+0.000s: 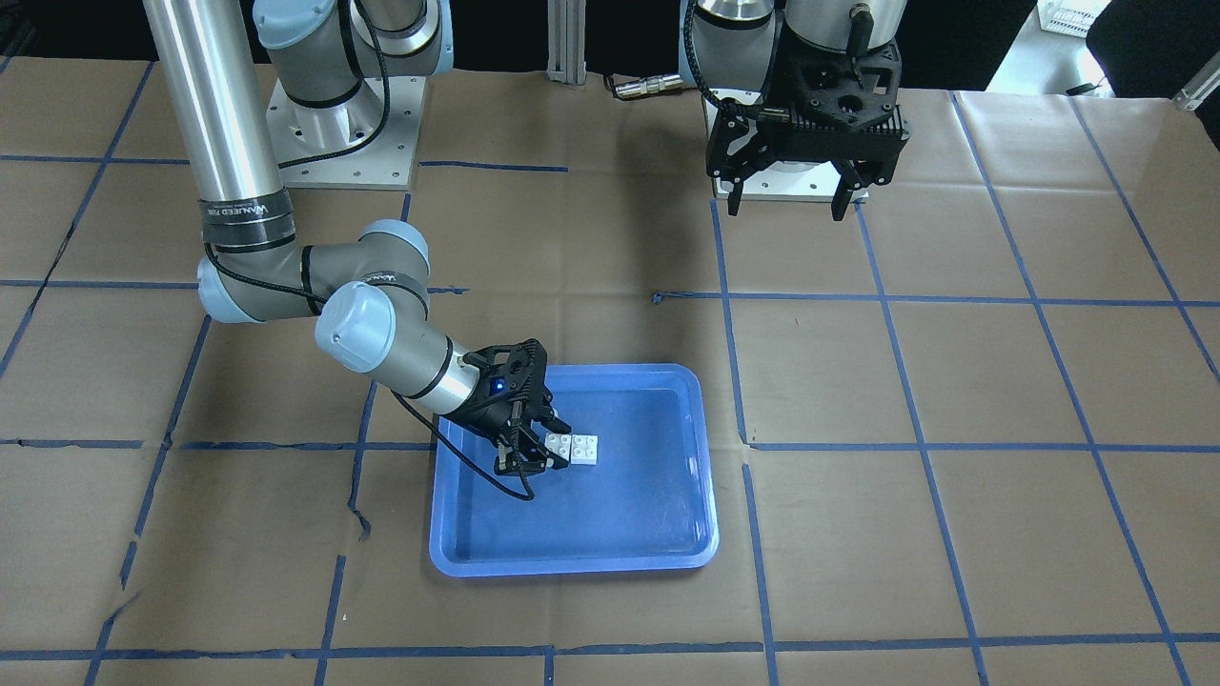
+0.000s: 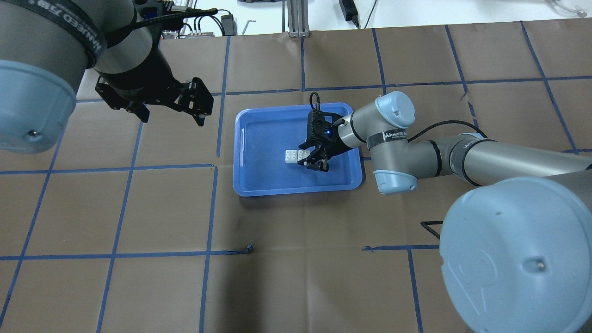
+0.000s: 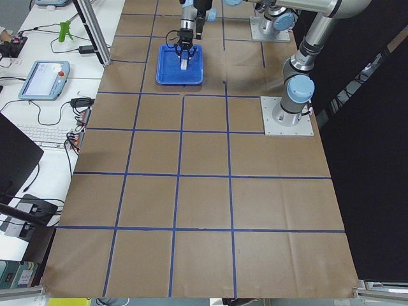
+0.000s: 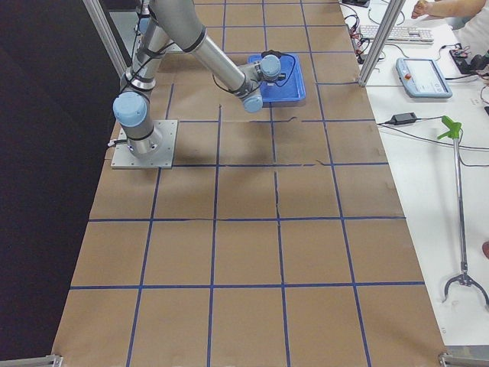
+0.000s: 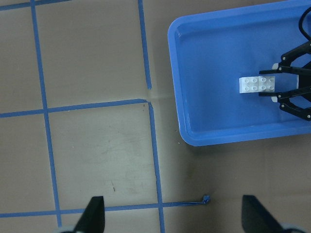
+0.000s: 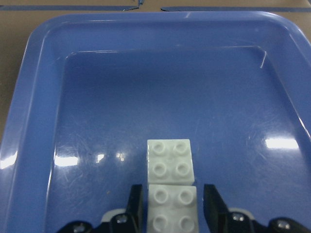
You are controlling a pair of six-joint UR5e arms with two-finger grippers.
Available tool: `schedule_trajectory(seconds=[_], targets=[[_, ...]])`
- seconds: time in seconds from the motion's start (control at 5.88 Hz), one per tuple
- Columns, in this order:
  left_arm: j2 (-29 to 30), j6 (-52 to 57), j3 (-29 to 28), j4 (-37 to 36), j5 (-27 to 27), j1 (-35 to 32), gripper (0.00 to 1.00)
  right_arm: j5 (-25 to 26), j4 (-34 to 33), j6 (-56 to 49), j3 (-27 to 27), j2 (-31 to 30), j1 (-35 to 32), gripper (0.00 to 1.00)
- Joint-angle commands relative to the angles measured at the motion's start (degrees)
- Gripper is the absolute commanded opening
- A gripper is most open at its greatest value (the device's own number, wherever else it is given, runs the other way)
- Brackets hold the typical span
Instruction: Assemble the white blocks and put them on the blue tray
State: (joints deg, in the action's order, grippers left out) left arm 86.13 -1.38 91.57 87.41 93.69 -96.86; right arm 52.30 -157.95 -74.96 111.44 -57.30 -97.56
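In the overhead view, at the upper left, the left claw [image 2: 172,119] hangs above the bare desk [image 2: 138,231]. Its fingers are spread wide and hold nothing. It is well apart from the tray, so I judge it has no part in this step.

In the middle of that view lies the blue tray [image 2: 296,189], flat on the desk. The white blocks [image 2: 295,156] sit on its floor, near its centre. The two touch side to side in one row, studs up. I cannot tell from these pictures whether they are really locked together or only pushed against each other.

Just to the right of them the right claw [image 2: 309,160] reaches in low over the tray. In the right wrist view its fingers [image 6: 137,201] stand on both sides of the nearer block. A thin gap shows on each side, so the claw is slightly spread and not pinching.

I judge this is the last step, the letting go on the tray. For the next move I would open a bit more and lift straight up, so that no finger drags the nearer block. If the blocks are not locked, they need a press together first.
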Motion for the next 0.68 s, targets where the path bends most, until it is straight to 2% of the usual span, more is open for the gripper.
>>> schedule_trajectory(seconds=[0.0,0.17,0.34,0.51], targets=[[0.00,0.07,0.01,0.04,0.00,0.00,0.99,0.08,-0.08,0.17,-0.17,0.00,0.00,0.57],[0.00,0.07,0.01,0.04,0.00,0.00,0.99,0.08,-0.08,4.69,-0.61,-0.52,0.00,0.99],[0.00,0.07,0.01,0.04,0.00,0.00,0.99,1.30,0.62,9.87,-2.70,-1.75,0.61,1.00],[0.00,0.07,0.01,0.04,0.00,0.00,0.99,5.40,5.15,13.23,-4.99,-4.28,0.96,1.00]])
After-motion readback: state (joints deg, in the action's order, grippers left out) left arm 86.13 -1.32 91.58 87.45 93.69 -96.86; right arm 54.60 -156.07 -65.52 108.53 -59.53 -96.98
